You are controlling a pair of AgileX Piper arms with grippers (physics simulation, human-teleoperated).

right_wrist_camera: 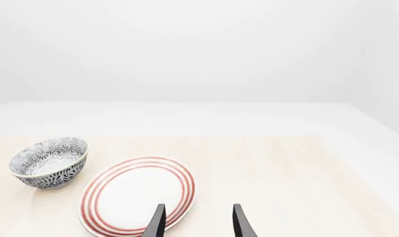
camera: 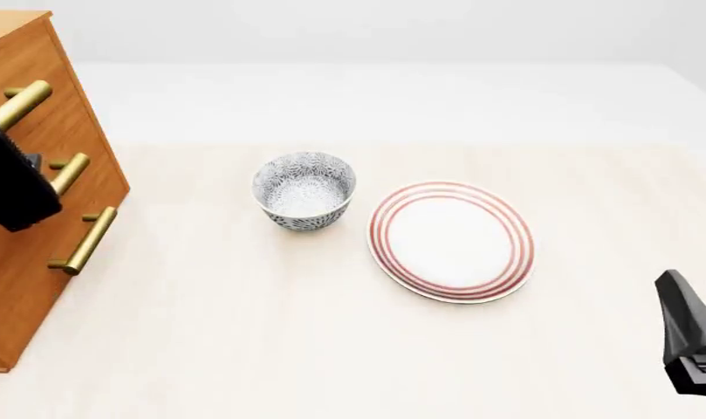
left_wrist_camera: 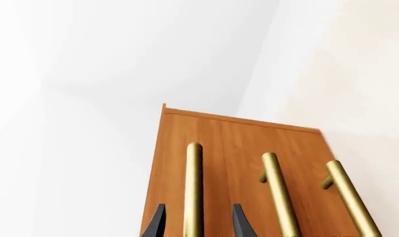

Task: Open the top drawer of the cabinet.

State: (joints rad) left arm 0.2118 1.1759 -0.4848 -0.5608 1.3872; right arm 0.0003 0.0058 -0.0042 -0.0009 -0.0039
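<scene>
Left hand (left_wrist_camera: 196, 224) released, fingers straddling the top drawer's (left_wrist_camera: 179, 163) handle (left_wrist_camera: 193, 187), bar running lengthwise between them.

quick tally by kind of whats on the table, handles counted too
cabinet: 1
brass handles: 3, the top one, the middle one, the bottom one
bowl: 1
plate: 1
total: 6
</scene>
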